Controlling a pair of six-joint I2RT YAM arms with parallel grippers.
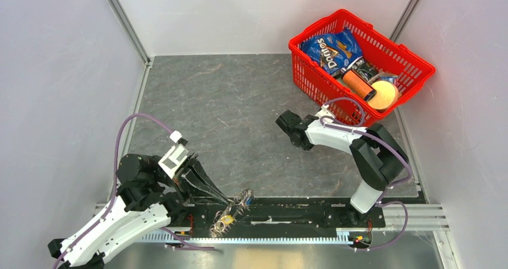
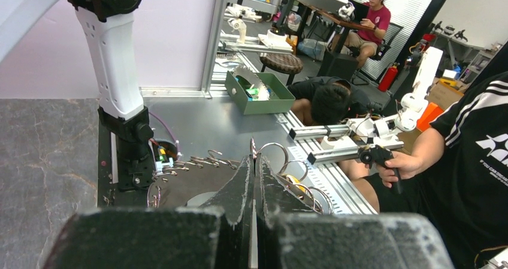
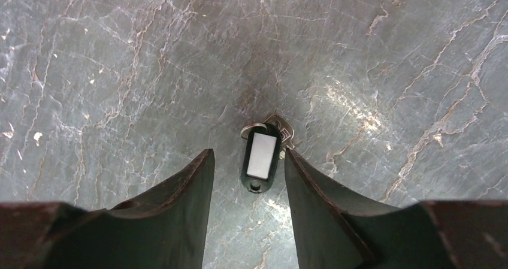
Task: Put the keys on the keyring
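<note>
Black key (image 3: 260, 156): flat on table (image 1: 227, 101), left of red basket (image 1: 313, 82), between the spread fingers of right gripper (image 3: 247, 155), not yet grasped. Keyring (image 1: 233, 212): well apart from basket, pinched by clenched left gripper (image 1: 230, 201). Risk: smooth tag may skid or tilt as fingers close. No obstacle shows between them; basket holds chip bag (image 1: 329, 48).

Dark grey marbled surface (image 1: 239, 101), pale veining. Red lattice basket (image 1: 317, 80). Blue chip bag (image 1: 329, 50), yellow-white lettering. Orange can (image 1: 359, 84), black end. Pale yellow-orange round item (image 1: 384, 94). Black key tag (image 3: 260, 157), white label window. Silver-grey keyring (image 1: 235, 209), one yellow-gold key (image 1: 226, 220) on it. Purple cables (image 1: 120, 143). White shells, black joints on left arm (image 1: 120, 221) and right arm (image 1: 335, 134). Black right end effector (image 3: 248, 152).
</note>
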